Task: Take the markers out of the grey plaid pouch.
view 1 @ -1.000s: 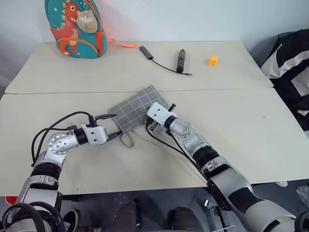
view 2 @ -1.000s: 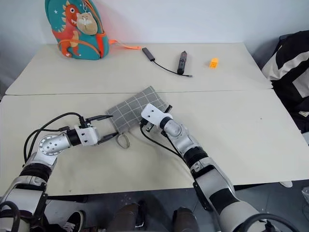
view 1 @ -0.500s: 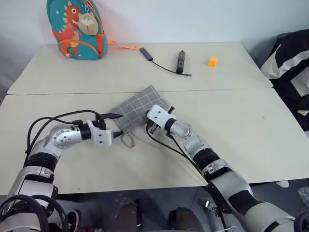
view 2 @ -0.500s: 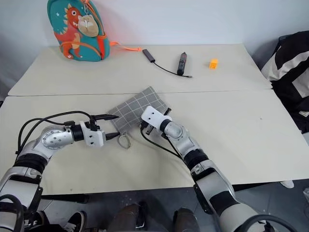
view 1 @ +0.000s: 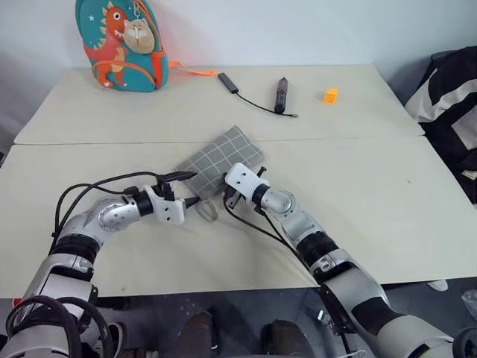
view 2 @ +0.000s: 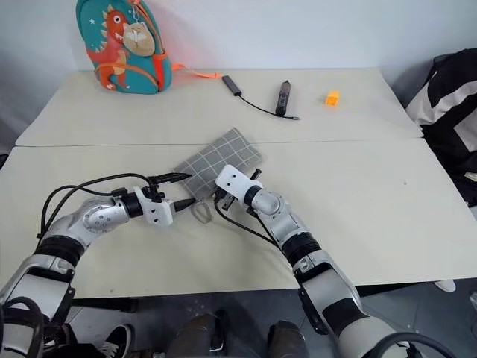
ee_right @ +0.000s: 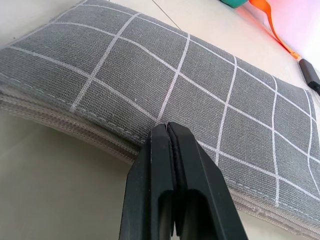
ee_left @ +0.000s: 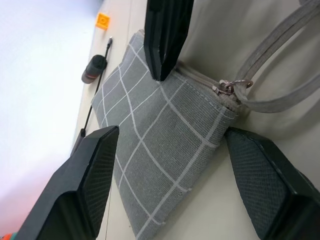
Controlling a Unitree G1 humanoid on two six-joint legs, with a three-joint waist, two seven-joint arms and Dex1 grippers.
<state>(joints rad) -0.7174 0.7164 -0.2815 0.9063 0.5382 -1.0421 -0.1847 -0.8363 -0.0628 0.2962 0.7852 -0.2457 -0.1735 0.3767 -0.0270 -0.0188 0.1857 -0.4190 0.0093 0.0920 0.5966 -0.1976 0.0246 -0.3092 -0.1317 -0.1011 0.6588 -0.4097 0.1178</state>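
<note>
Against flat woven grey plaid pouch (view 1: 223,159): right pincer (ee_right: 170,145) together, left pincer (view 1: 189,189) apart.

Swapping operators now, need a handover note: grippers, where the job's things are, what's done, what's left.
Left gripper: open, level, its fingers either side of the grey plaid pouch at the end with the zipper ring pull.
Right gripper: shut, tips pressed against the pouch's zipper edge; it does not look to be holding anything.
Pouch: flat on the near table, zipper looks closed.
Markers: none out yet.
Left: open the zipper, take the markers out.
</note>
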